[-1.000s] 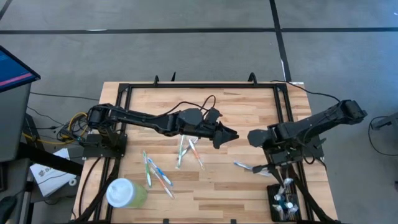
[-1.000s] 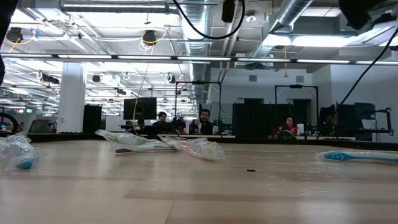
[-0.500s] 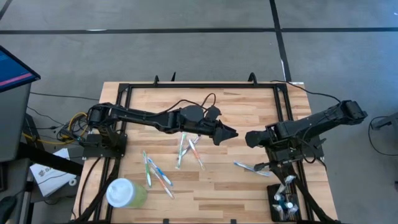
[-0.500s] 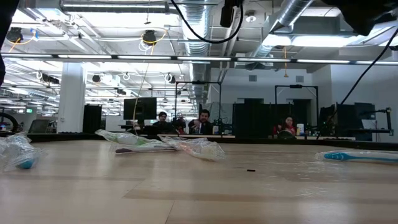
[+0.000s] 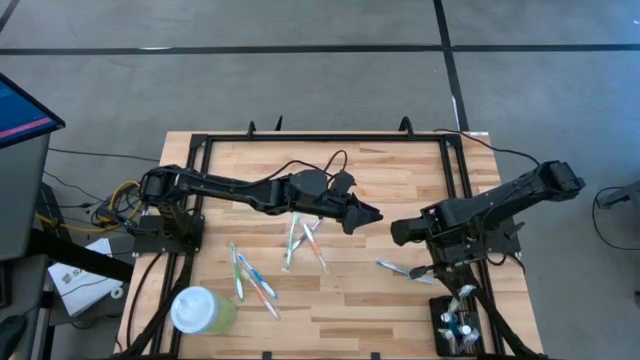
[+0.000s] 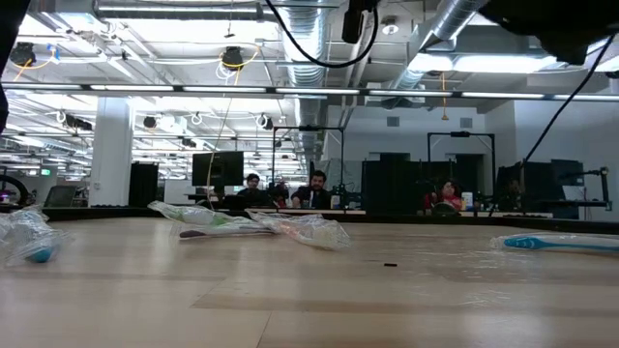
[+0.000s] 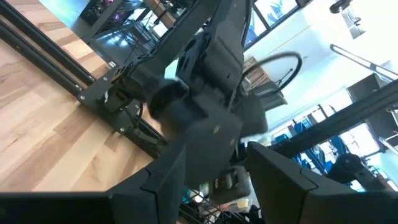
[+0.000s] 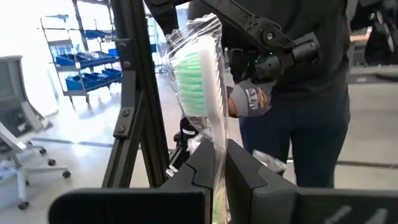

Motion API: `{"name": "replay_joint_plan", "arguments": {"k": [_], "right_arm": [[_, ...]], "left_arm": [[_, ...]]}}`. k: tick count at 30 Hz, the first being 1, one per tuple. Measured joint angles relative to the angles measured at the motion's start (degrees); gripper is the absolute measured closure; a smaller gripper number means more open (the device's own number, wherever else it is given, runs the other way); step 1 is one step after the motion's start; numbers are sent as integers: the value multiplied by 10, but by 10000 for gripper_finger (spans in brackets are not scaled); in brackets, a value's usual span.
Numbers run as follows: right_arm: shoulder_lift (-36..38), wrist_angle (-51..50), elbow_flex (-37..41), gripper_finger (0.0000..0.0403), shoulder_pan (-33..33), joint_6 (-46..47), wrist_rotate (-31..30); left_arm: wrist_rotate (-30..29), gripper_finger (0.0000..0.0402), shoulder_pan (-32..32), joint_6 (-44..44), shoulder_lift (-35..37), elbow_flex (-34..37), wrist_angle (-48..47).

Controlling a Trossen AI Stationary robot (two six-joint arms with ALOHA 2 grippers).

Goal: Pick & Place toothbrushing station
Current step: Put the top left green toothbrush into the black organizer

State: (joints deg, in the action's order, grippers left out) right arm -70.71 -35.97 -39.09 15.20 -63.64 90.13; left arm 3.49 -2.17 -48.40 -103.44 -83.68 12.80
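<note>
- Holder [image 5: 458, 328], at the table's [image 5: 400, 310] near right corner, already carries a few brushes.
- Right gripper [image 8: 219, 163], above and just left of the holder, is clenched on a wrapped toothbrush [image 8: 208, 93].
- Left gripper [image 5: 372, 214], over mid-table, well apart from the holder: jaws parted, empty.
- Loose brushes [image 5: 262, 285] far left of the holder remain, so the task is judged partly done.

The small black rectangular holder with the slotted top [image 5: 459, 327] stands at the wooden table's [image 5: 380, 310] front right corner. Just behind it, toward the table's middle, lies a plastic-wrapped toothbrush [image 5: 400, 268]. Further left of the holder, three wrapped toothbrushes [image 5: 303, 241] lie mid-table, more wrapped toothbrushes [image 5: 252, 279] beyond them. The pale green cup with white lid [image 5: 200, 310] stands at the opposite front corner.
</note>
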Motion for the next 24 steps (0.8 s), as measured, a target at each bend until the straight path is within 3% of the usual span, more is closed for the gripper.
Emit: {"name": "replay_joint_plan", "arguments": {"k": [9, 24], "right_arm": [[-81, 4, 0, 394, 1, -13, 3], [-35, 18, -21, 394, -11, 4, -4]], "left_arm": [[0, 234, 0, 11, 0, 0, -9], [0, 234, 0, 16, 0, 0, -15]]}}
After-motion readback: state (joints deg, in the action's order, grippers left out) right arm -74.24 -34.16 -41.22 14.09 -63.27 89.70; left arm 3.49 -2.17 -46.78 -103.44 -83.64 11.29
